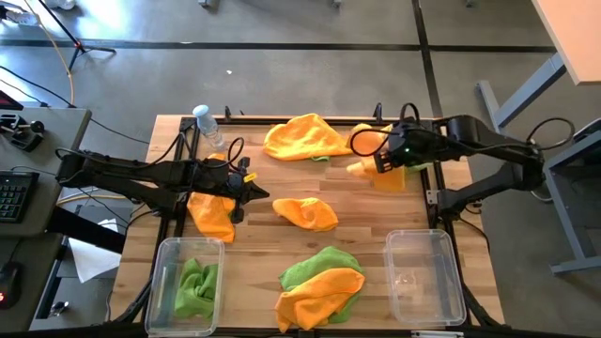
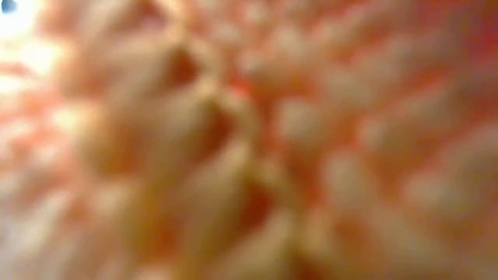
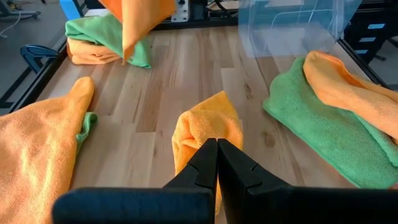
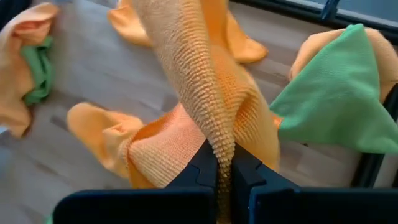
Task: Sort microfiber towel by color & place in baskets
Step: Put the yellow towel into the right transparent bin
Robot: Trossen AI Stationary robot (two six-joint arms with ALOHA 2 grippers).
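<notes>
Low view is useless, just orange fuzz filling it. From above: the left basket [image 1: 188, 272] at the table's [image 1: 254, 249] near-left corner has a green towel [image 1: 197, 286] in it. The left gripper [image 1: 252, 195] sits pressed together by an orange towel [image 1: 211, 214] near the left edge; its wrist view shows nothing pinched. The right gripper [image 1: 383, 161] is pinched on a hanging orange cloth [image 4: 205, 93] near the far-right corner. The right basket [image 1: 424, 277] holds no towel. Loose towels crowd the middle.
</notes>
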